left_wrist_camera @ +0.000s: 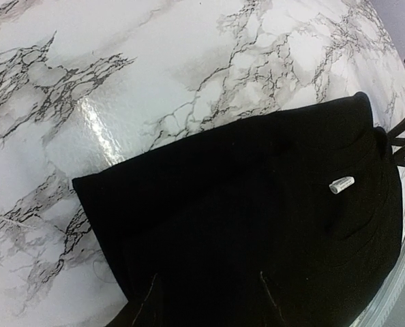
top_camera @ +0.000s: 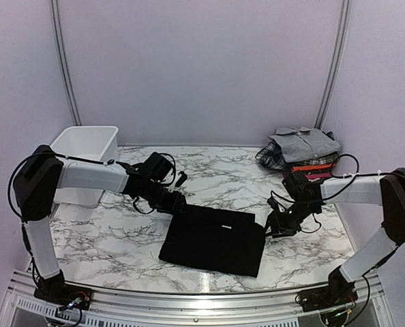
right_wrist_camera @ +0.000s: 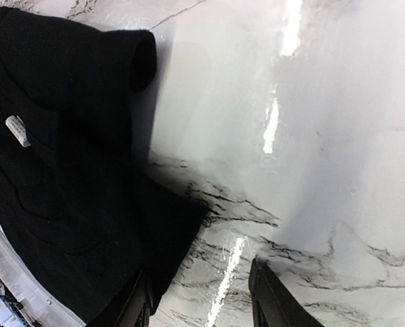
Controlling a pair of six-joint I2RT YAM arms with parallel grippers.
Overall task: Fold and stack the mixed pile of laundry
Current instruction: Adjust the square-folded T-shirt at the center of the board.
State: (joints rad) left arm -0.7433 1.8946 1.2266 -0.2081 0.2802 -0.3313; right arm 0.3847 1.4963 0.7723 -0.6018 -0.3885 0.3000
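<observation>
Right gripper (right_wrist_camera: 199, 272) is spread, two dark fingers apart above the glossy marbled table (right_wrist_camera: 339, 136), one finger at the edge of the single black cloth (top_camera: 213, 240), a matte flat-folded rectangle bearing one white tag (left_wrist_camera: 341, 184). Left gripper (top_camera: 178, 202) sits at the cloth's corner; it is partly open. Beyond the right gripper is one folded stack (top_camera: 310, 165), grey shirt (top_camera: 305, 142) topmost.

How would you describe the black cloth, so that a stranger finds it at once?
On the marble table, near the middle of its front edge, lies the black cloth, a flat rectangle. It alone is plain black with a small white tag; the other clothes are piled at the far right corner.
</observation>
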